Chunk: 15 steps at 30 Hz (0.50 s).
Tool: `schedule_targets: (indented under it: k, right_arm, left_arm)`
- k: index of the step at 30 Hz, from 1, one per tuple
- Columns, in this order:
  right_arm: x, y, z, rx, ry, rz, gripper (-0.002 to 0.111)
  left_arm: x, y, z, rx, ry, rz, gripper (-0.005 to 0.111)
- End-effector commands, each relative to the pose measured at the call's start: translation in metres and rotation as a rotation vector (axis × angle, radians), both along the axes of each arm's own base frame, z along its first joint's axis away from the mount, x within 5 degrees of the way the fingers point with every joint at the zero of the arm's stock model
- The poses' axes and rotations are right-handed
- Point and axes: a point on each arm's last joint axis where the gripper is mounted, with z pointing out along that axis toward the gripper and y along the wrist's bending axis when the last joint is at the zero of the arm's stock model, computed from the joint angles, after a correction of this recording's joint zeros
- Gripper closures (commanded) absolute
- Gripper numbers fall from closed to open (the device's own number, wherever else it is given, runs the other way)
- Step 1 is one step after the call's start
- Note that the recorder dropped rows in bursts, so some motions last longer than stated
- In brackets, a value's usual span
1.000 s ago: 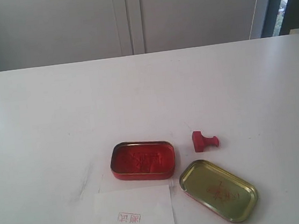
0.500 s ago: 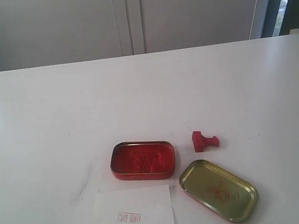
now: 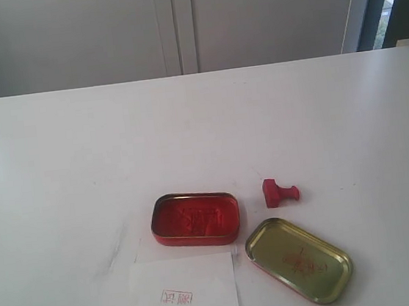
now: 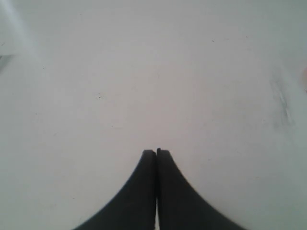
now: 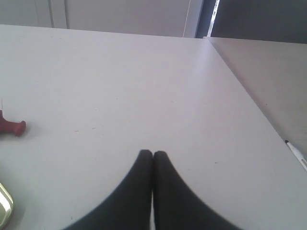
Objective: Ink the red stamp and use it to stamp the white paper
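Observation:
The red stamp [image 3: 279,192] lies on its side on the white table, its knob pointing right, just right of the open red ink tin [image 3: 196,218]. The white paper [image 3: 182,296] lies at the front edge below the tin and carries a small red square print [image 3: 177,298]. In the right wrist view the stamp's knob [image 5: 13,127] shows at the frame's edge, well apart from my right gripper [image 5: 153,153], which is shut and empty. My left gripper [image 4: 156,152] is shut over bare table. Neither gripper appears in the exterior view.
The gold tin lid [image 3: 299,259] lies open side up, right of the paper; its rim [image 5: 4,207] shows in the right wrist view. A second table [image 5: 268,72] adjoins on the right, with a pen [image 5: 296,154] on it. Cabinet doors [image 3: 175,23] stand behind.

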Motion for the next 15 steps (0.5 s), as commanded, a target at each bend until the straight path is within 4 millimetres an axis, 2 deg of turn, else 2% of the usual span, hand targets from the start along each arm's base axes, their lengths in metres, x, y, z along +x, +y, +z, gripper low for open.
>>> schedule_targets:
  k: [1, 15]
  right_arm:
    - [0.0, -0.0004, -0.0003, -0.016, -0.014, -0.002, 0.108]
    - [0.0, -0.0004, -0.0003, -0.006, -0.014, -0.004, 0.108]
  left_arm:
    - [-0.0001, 0.0, -0.0012, -0.005, -0.002, 0.003, 0.107]
    - [-0.0001, 0.0, -0.0012, -0.005, -0.002, 0.003, 0.107]
